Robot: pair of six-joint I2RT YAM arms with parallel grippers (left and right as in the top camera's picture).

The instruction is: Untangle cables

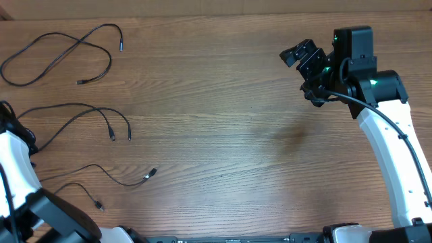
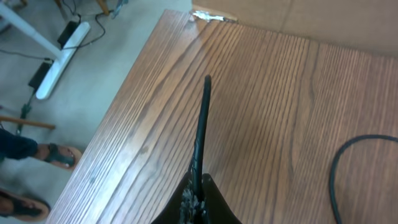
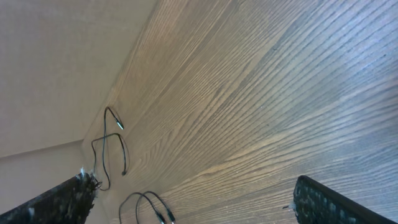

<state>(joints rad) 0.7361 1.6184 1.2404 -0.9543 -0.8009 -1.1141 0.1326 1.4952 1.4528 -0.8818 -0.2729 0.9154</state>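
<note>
Cables — thin, black, looping — on grained wood.

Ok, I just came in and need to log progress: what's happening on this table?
Two robot arms are working at untangling cables. The three cables lie spread out and apart on the left side of the table. The right gripper hangs open and empty above the far right. The left gripper looks shut near the table's left edge; a cable is in it.
</note>
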